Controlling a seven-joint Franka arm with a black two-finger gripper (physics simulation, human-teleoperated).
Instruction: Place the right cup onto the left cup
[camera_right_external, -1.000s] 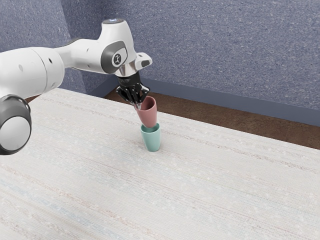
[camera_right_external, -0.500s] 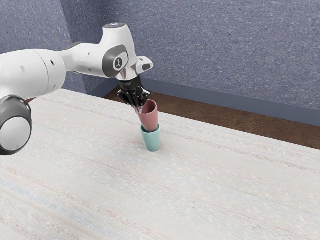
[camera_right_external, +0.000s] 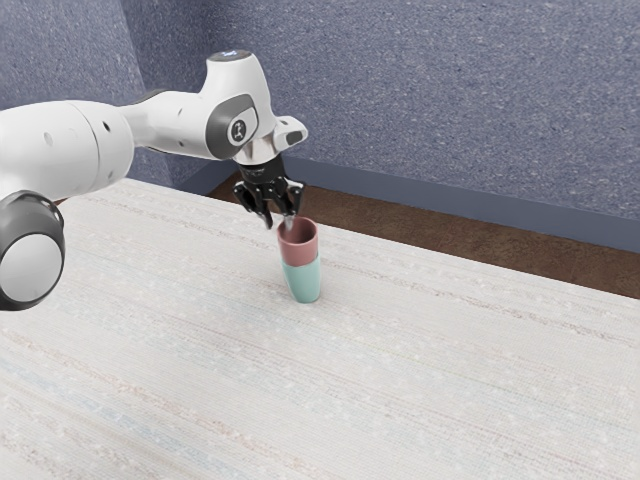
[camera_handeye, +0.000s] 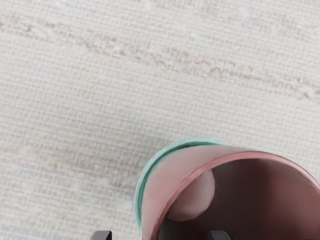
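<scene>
Exterior view — the pink cup (camera_right_external: 300, 253) sits beneath the pincer (camera_right_external: 279, 226) — fingers parted.

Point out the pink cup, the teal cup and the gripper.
Pink cup (camera_right_external: 301, 254): exterior view, outer wall below the rim.
Teal cup (camera_right_external: 304, 284): exterior view, outer side wall.
Gripper (camera_right_external: 279, 225): exterior view, midway between the ends of its open fingers.

The exterior view stands well back at the side of the arm (camera_right_external: 175, 122), slanting down across the counter (camera_right_external: 450, 380) toward the wall (camera_right_external: 420, 100) at twelve o'clock; the arm enters between nine and ten. The wrist view looks down, close over the pink cup (camera_right_external: 301, 250) and teal cup (camera_right_external: 304, 284), which both views share.
</scene>
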